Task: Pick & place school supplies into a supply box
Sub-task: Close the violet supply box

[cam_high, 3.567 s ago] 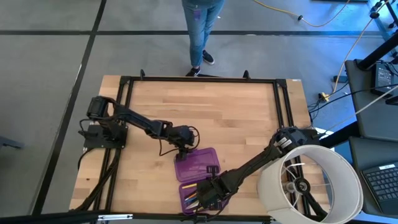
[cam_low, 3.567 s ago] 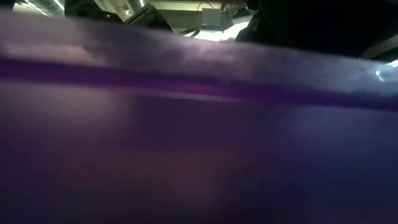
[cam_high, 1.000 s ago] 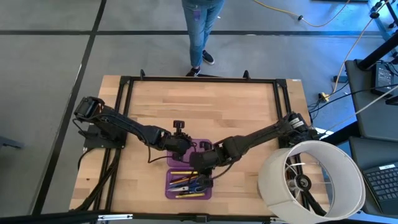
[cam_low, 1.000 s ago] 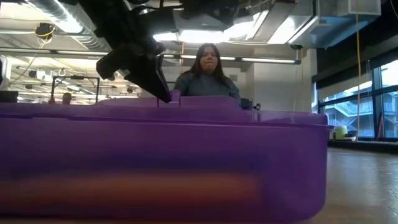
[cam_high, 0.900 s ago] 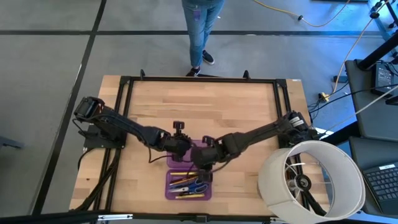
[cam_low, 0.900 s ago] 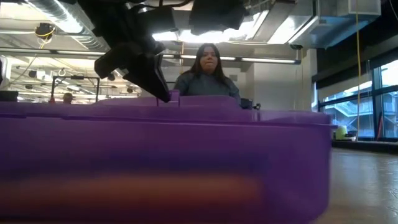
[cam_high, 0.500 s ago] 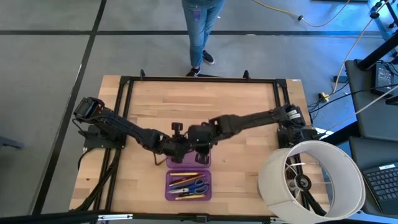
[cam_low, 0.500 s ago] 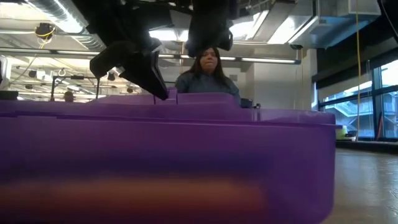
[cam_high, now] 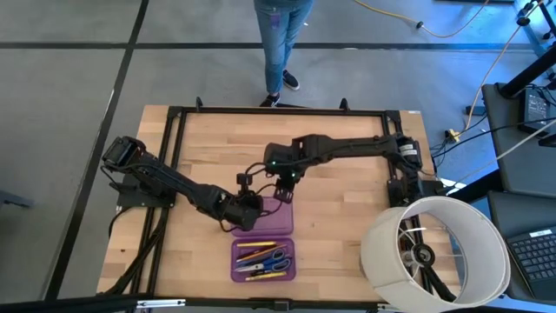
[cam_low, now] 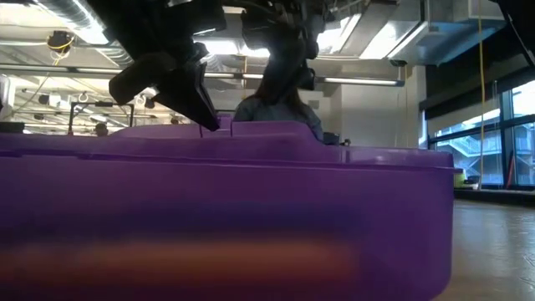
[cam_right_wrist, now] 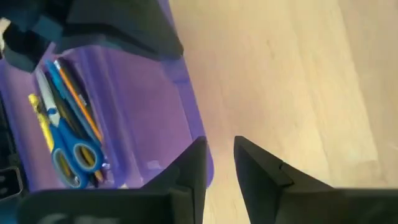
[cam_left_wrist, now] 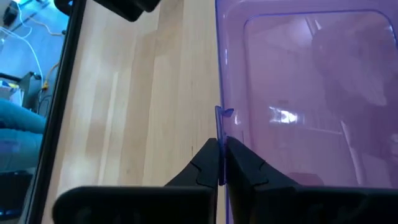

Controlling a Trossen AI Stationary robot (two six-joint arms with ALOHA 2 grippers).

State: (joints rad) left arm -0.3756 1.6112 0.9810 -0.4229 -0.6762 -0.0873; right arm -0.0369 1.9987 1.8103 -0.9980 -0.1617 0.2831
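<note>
The purple supply box (cam_high: 263,258) lies open near the table's front edge. Its near half holds the school supplies: blue-handled scissors (cam_right_wrist: 68,155), yellow pencils (cam_high: 256,244) and pens (cam_right_wrist: 62,93). Its far half (cam_high: 276,214) adjoins it on the far side. My left gripper (cam_high: 248,211) is shut on that half's far rim. My right gripper (cam_high: 282,189) hovers past the box's far end, over bare wood; its fingers (cam_right_wrist: 219,162) stand slightly apart with nothing between them. My left gripper pinches the thin rim of the far half (cam_left_wrist: 219,134) between its two fingertips, just short of a small tab (cam_left_wrist: 225,112). The fingers come slanting down from the table's left. In the low view this half's edge (cam_low: 251,127) shows above the near half's rim.
A large white cylinder (cam_high: 434,252) stands at the table's near right corner. Black frame rails (cam_high: 278,110) run round the wooden top. A person (cam_high: 280,43) stands beyond the far edge. Bare wood lies between the box and the far rail.
My right gripper has swung from above the box's near half toward the table's far edge, past the far half, moving higher and rolling a little. My left gripper has closed on the rim.
</note>
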